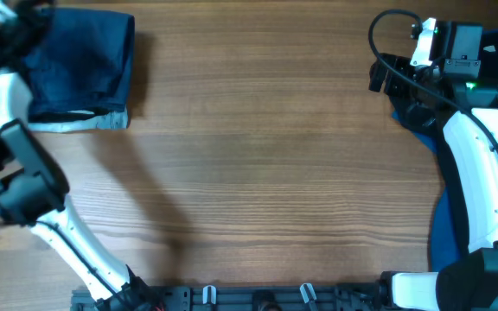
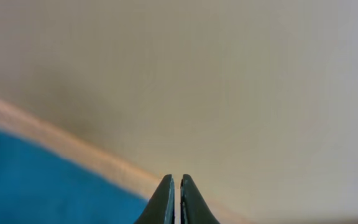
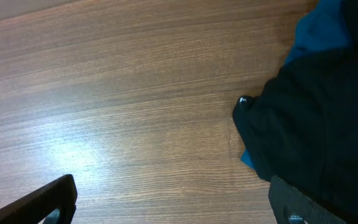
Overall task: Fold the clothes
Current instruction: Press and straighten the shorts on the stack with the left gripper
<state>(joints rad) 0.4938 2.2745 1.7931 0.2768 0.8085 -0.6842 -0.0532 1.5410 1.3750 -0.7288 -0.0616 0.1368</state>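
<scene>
Dark navy shorts (image 1: 80, 69), folded into a neat rectangle, lie at the table's far left corner. My left arm (image 1: 3, 95) reaches up beside them. The left gripper (image 2: 177, 186) is shut with nothing between its fingers. It is lifted and faces a pale wall, with a blurred blue patch (image 2: 36, 186) at the lower left. More clothes lie at the right: a black garment (image 3: 316, 124) on top of royal-blue fabric (image 3: 322, 28). My right gripper (image 3: 173, 202) is open wide well above bare wood. Its right finger (image 3: 297, 205) is beside the edge of the black garment.
The wooden table (image 1: 275, 173) fills the middle of the overhead view. The right arm (image 1: 478, 173) lies over blue fabric (image 1: 439, 233) along the right edge. A rail with clips (image 1: 258, 295) runs along the front edge.
</scene>
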